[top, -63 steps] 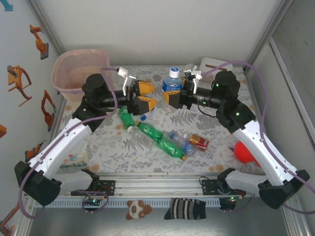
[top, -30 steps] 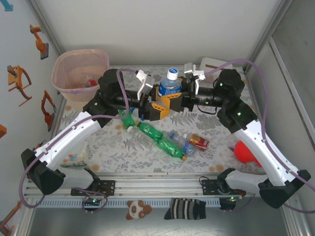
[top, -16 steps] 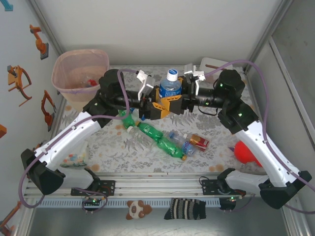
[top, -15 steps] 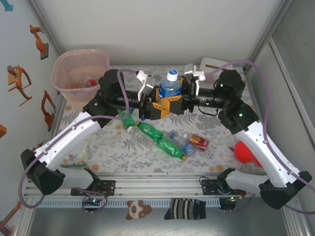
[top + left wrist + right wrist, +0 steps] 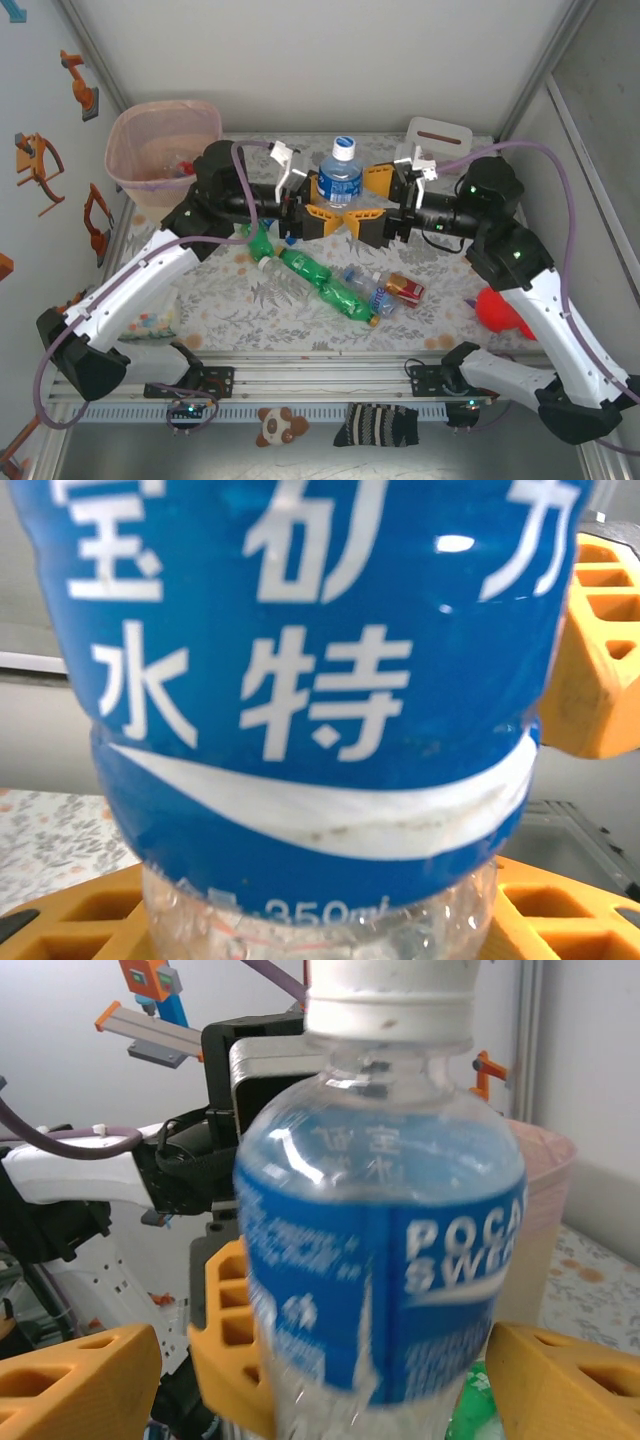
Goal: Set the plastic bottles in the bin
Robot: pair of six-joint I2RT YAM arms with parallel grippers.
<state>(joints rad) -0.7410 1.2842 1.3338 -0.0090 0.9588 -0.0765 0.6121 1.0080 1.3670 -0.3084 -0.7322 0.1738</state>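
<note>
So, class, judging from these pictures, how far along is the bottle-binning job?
Done: the bin holds a few things, too small to identify. In hand: the left gripper grips the blue-label bottle; the right gripper stands open beside it. Left: green bottles and a clear bottle lie on the table.

A robotics lab test cell — white panel walls (image 5: 300, 60) in aluminium framing (image 5: 538, 70), left arm (image 5: 140, 285) and right arm (image 5: 555, 305) bolted to a slotted rail (image 5: 320, 367), floral-cloth surface (image 5: 250, 300) — robot stickers (image 5: 40, 160) on one wall.
</note>
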